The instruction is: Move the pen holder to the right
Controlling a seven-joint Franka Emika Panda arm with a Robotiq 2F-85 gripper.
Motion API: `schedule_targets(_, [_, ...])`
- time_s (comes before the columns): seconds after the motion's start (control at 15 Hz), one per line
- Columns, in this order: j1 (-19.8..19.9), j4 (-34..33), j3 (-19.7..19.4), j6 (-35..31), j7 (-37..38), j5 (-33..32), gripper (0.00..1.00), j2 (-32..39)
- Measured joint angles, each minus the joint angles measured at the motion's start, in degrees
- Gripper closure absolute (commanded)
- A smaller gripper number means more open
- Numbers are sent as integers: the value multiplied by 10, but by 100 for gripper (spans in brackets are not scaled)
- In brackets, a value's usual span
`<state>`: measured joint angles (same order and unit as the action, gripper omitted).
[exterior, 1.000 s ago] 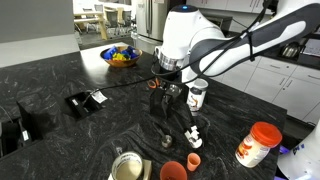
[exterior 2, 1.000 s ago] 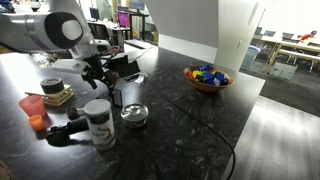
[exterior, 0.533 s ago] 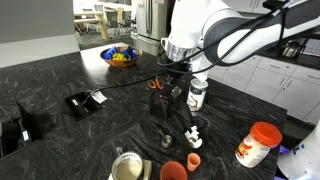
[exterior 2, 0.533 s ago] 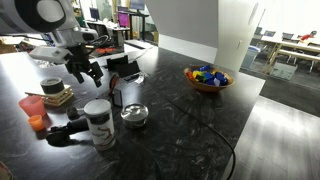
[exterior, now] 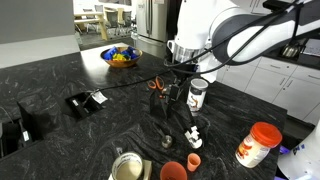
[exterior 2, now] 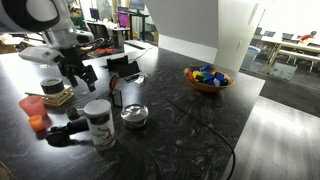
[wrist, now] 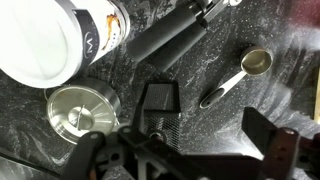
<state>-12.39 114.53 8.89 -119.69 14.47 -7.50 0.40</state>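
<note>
The pen holder (exterior: 160, 108) is a small black mesh cup with orange-handled scissors (exterior: 155, 85) sticking out of its top. It stands upright on the black marble counter and shows in both exterior views (exterior 2: 114, 94). My gripper (exterior: 179, 90) hangs open just above and beside it (exterior 2: 78, 75), holding nothing. In the wrist view the holder's mesh wall (wrist: 158, 115) shows at the left of the jaw gap (wrist: 197, 130), apart from the right finger.
A white canister (exterior 2: 97, 122) and a silver tin (exterior 2: 133, 115) stand close to the holder. A black-handled tool (exterior: 192, 135), a measuring spoon (wrist: 240, 73), an orange cup (exterior: 172, 170), a flat black box (exterior: 85, 100) and a fruit bowl (exterior: 120, 55) are around.
My gripper has risen and drawn a little away from the pen holder. The holder stands where it was.
</note>
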Motion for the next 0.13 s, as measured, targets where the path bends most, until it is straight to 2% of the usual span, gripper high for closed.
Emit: schedule_targets(0.13, [0,-1,0,0,0,0,0,0])
